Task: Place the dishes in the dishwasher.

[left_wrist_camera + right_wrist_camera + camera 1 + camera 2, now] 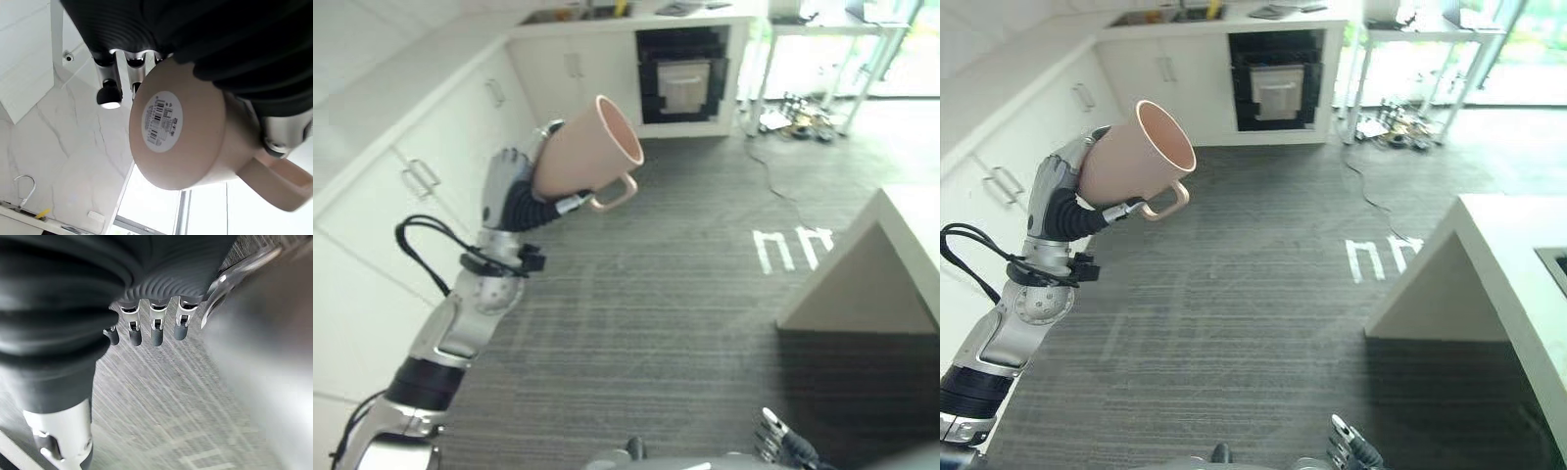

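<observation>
We carry a pale pink mug [589, 152] in our left hand [514, 196], raised above the grey floor [656, 294] beside the white cabinets [421, 176]. The fingers are curled round the mug's body, and the mug tilts so its open mouth faces up and away from us, with the handle [615, 192] hanging on the lower side. In the left wrist view the flat base carries a round printed sticker [162, 119], and the thumb presses the wall close to where the handle joins. As far as the rim lets us see, the mug looks empty.

We judge the mug to be ceramic: stiff, fairly light for this hand, smooth enough to slip, and liable to chip or break if knocked or dropped. The wrap round the body looks the safer hold; the handle is a narrow loop, awkward for these fingers.

Our right hand [1347, 446] hangs low at the bottom edge of the head views, holding nothing, its fingers relaxed and a little apart in its own wrist view.

Across the room, a dark closed appliance [683, 78] sits under the counter [636, 22], probably an oven. We cannot tell what is inside it.
</observation>
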Available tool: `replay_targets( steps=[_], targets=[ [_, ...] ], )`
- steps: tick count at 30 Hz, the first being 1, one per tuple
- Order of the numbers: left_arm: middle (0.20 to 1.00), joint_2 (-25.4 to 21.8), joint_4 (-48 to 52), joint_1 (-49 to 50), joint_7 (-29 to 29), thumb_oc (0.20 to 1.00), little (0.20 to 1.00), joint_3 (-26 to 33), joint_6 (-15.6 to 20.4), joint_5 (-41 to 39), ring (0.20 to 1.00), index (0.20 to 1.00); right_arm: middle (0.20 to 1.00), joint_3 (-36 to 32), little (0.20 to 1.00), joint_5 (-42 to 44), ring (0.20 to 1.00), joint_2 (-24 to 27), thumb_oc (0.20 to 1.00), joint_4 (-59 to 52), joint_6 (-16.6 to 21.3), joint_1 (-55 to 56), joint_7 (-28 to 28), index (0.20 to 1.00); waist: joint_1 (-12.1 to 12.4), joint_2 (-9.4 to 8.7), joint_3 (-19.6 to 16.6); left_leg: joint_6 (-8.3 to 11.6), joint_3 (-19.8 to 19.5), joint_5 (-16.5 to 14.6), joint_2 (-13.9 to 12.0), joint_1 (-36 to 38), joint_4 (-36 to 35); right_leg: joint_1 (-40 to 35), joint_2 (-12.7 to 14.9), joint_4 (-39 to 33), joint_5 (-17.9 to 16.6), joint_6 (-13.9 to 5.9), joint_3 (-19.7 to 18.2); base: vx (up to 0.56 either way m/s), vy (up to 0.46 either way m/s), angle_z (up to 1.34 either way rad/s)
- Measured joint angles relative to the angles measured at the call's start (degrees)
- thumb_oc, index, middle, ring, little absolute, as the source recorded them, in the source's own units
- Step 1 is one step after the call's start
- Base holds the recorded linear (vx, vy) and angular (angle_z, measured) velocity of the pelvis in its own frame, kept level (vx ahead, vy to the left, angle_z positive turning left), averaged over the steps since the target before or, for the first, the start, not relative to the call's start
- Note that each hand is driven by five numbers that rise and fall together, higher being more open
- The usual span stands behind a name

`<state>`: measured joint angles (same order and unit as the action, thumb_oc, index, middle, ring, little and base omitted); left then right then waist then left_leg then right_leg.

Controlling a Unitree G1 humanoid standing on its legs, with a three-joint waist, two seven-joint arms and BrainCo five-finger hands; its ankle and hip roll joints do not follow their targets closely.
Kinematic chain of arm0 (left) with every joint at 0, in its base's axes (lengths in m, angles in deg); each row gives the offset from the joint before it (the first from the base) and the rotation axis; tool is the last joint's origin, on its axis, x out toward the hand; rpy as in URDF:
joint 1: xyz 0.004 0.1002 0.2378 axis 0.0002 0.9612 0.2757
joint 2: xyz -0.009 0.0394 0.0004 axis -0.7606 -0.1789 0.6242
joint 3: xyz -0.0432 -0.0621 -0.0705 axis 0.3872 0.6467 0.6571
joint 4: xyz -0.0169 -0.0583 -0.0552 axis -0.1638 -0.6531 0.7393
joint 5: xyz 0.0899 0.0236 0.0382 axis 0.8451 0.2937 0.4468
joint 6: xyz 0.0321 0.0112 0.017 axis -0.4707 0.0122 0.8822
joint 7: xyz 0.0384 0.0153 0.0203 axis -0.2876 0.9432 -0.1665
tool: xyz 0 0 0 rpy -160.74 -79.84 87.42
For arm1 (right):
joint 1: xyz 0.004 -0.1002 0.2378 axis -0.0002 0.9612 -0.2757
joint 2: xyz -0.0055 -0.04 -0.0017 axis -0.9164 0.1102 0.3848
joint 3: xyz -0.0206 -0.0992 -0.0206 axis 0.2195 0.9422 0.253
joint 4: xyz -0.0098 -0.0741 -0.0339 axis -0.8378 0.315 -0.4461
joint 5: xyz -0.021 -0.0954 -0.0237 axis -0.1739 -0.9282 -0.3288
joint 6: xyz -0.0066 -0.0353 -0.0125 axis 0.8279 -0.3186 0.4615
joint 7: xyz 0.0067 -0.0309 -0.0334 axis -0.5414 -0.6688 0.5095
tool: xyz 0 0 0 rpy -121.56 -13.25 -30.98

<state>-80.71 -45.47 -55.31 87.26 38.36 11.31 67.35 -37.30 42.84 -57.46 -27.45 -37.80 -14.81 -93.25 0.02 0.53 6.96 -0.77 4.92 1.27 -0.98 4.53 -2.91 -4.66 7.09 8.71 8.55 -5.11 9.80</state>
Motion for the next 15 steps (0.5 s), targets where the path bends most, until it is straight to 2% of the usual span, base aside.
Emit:
replay_targets(
  steps=[1,3,6,8,9,10,12,13,14,15],
  targets=[
    [0.200,-0.3,0.4,0.0,-0.2,0.200,0.200,0.1,-0.1,-0.1,0.200,0.200,1.000,0.0,1.000,0.0,1.000,-0.2,1.000,0.9,-0.2,-0.4,-0.4,1.000,0.3,-0.68,-0.5,0.35,-0.4,0.2,0.2,-0.4,-0.1,-0.2,0.2,-1.8,0.0,0.04,0.2,0.06,-0.154,0.41],
    [0.200,-0.8,0.5,0.2,-1.7,0.200,0.200,-0.1,-0.4,-0.1,0.200,0.200,1.000,0.0,1.000,-0.1,1.000,0.2,1.000,3.0,-0.3,-1.6,-1.3,1.000,0.8,-0.38,-0.7,1.53,-1.2,1.0,-0.6,-0.5,-0.4,-3.0,-1.3,-5.3,-1.6,0.83,2.1,0.05,-0.131,0.36],
    [0.200,-0.8,0.5,0.3,-3.5,0.200,0.200,-0.1,-1.0,-2.2,0.200,0.200,1.000,0.0,1.000,-0.2,1.000,0.4,1.000,3.4,0.0,-1.8,-2.4,1.000,1.4,0.19,-0.7,2.63,-1.0,1.8,-1.2,-0.7,0.5,-4.7,-2.0,-6.9,-1.8,1.11,3.6,0.02,-0.115,0.27],
    [0.200,-0.8,0.5,0.0,-5.1,0.200,0.200,-0.1,-0.8,-4.6,0.200,0.200,1.000,0.0,1.000,-0.1,1.000,0.8,1.000,4.0,0.5,-1.6,-2.9,1.000,0.7,0.32,-0.9,5.17,1.7,4.4,-1.3,-2.3,-0.2,-5.2,-1.9,-8.1,-2.2,1.90,6.6,-0.02,-0.020,0.53],
    [0.200,-0.8,0.5,-0.4,-5.6,0.200,0.200,-0.1,-0.5,-4.6,0.200,0.200,1.000,0.0,1.000,0.0,1.000,1.3,1.000,4.0,0.7,-1.5,-3.0,1.000,-0.1,0.07,-0.5,4.47,5.9,2.9,-2.0,-2.8,-0.2,-4.7,-1.7,-8.9,-2.6,2.82,8.2,0.02,0.025,0.57],
    [0.200,-0.8,0.5,-0.4,-6.2,0.200,0.200,-0.2,-0.4,-4.6,0.200,0.200,1.000,-0.3,1.000,0.0,1.000,1.5,1.000,4.0,0.7,-1.3,-3.0,1.000,-0.4,-0.19,-0.5,3.22,11.0,1.0,-4.0,-3.3,2.6,-4.6,-1.5,-9.1,-2.7,3.27,8.8,0.03,0.041,0.42],
    [0.200,-0.8,0.4,-0.4,-6.8,0.200,0.200,-0.2,0.1,-4.6,0.200,0.200,1.000,-0.8,1.000,0.0,1.000,2.1,1.000,4.4,0.8,-1.0,-3.3,1.000,-1.2,-0.63,-0.6,3.87,12.9,0.9,-6.7,-2.1,5.1,-4.9,-0.2,-9.0,-2.8,3.14,9.2,0.03,0.067,0.25],
    [0.200,-0.4,0.3,-0.5,-7.1,0.200,0.200,-0.3,0.3,-4.6,0.200,0.200,1.000,-1.7,1.000,0.0,1.000,2.6,1.000,4.7,0.9,-1.0,-3.7,1.000,-1.7,0.12,-0.6,4.63,12.8,2.0,-7.8,-0.8,5.0,-4.9,0.0,-8.8,-2.9,2.93,9.5,0.08,0.100,0.19],
    [0.200,0.1,0.2,-0.6,-7.3,0.200,0.200,-0.5,0.2,-4.5,0.200,0.200,1.000,-2.5,1.000,-0.3,1.000,3.5,1.000,5.1,1.6,-1.0,-4.1,1.000,-2.6,1.82,-0.6,5.49,12.1,3.9,-7.8,1.2,3.3,-5.0,0.5,-8.5,-3.3,2.00,9.4,0.08,0.078,0.11],
    [0.200,0.3,0.1,-0.9,-7.4,0.200,0.200,-0.6,0.0,-4.5,0.200,0.200,1.000,-2.4,1.000,-0.3,1.000,3.4,1.000,5.2,1.7,-1.0,-4.3,1.000,-2.9,1.72,-0.5,5.48,12.3,3.9,-7.3,1.6,2.6,-5.0,1.1,-8.5,-3.6,1.51,9.4,0.08,0.069,0.05]
  ],
)
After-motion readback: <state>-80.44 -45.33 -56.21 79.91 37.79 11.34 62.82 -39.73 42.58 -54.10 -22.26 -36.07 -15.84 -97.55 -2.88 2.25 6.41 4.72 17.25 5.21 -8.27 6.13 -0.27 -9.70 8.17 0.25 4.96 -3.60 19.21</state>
